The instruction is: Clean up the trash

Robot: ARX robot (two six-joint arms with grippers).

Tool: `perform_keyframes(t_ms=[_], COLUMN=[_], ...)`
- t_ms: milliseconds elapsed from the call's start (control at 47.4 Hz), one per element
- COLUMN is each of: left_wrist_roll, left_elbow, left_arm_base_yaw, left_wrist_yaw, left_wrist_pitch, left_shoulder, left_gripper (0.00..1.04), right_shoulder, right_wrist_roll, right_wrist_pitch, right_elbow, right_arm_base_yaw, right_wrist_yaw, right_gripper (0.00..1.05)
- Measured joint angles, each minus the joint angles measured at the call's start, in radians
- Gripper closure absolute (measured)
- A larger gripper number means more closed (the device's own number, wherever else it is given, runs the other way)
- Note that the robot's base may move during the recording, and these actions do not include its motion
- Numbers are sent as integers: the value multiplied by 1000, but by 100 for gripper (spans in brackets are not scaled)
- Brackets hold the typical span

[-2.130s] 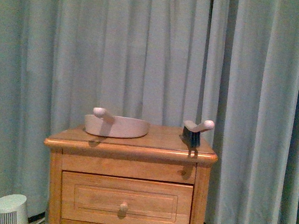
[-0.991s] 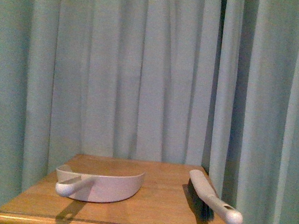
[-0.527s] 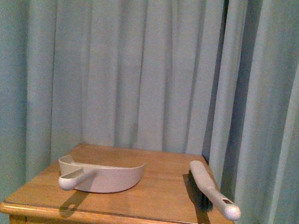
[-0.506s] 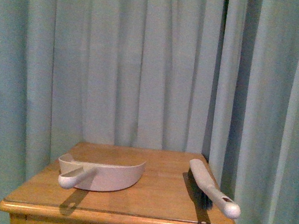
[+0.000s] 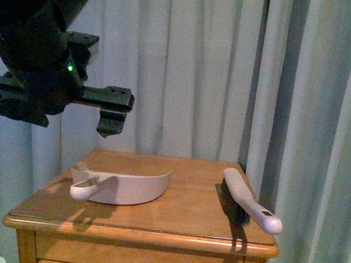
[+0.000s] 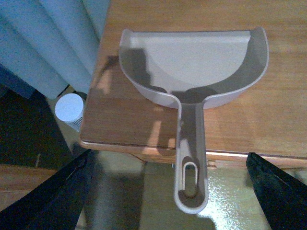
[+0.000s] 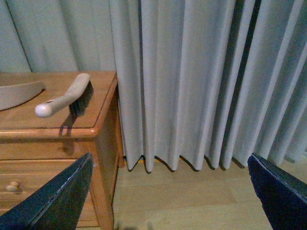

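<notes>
beige dustpan [image 6: 192, 62] is hovered over by the left gripper [image 5: 111, 115], spread wide and empty like the right gripper [image 7: 170, 163]; no trash is seen, so a grasp on its handle is judged next.

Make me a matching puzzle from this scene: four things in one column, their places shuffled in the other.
Things:
1. dustpan
2. brush
3. left claw
4. curtain

Places:
A. hanging behind the wooden cabinet
B. lying on the cabinet top, right side
C. in the air above the cabinet's left side, open
D. lying on the cabinet top, left side

Pairs: 1-D, 2-B, 3-C, 4-A.
</notes>
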Motion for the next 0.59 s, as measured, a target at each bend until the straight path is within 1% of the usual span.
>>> perform_keyframes(t_ms=[190, 591], left_wrist_roll=[-2, -2], left_elbow=[47, 86], left_arm_base_yaw=[-10, -12], left_wrist_yaw=[-2, -5], left_wrist_pitch=[-8, 38], left_shoulder=[108, 261], left_gripper=[8, 8], right_shoulder=[0, 0], right_wrist_roll=[0, 0], right_wrist_pitch=[0, 0], right_elbow=[0, 0], right_arm_base_yaw=[0, 0], right_wrist_yaw=[0, 0], right_gripper=[7, 7])
